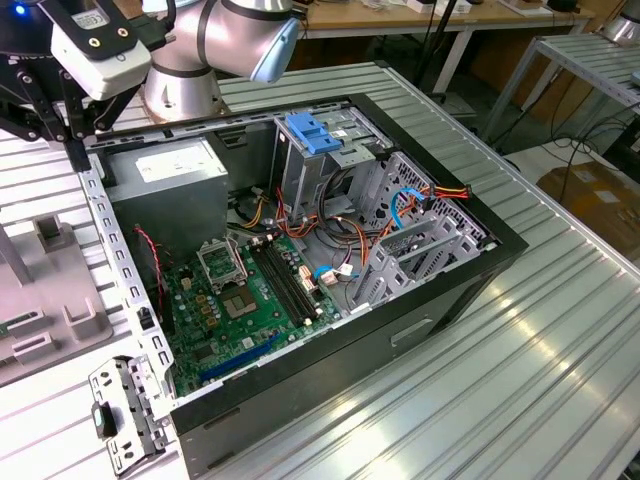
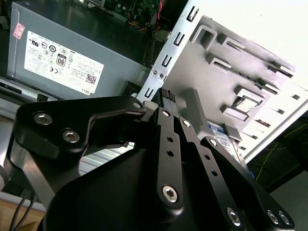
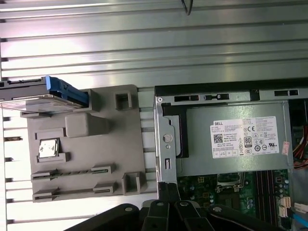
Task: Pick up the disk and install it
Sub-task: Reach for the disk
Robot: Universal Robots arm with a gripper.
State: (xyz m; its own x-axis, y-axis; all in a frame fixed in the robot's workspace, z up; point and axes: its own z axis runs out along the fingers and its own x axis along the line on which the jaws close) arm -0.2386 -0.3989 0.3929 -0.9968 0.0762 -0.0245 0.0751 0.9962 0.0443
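- My gripper (image 2: 168, 95), fingers together and holding nothing, hangs over the computer case (image 1: 450, 300) edge.
- The disk (image 3: 36, 96) sits at a corner of the grey holder (image 3: 96, 144) on the ribbed bench (image 3: 144, 43).
- A cardboard box (image 1: 590, 195) lies on the floor.

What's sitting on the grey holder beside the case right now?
On the grey plastic holder: the metal disk with blue rails at one corner and a small shiny square part. What is beneath the disk is covered.

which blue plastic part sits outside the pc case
The rails on the disk, on the grey holder; the light-blue bracket tops the drive cage inside.
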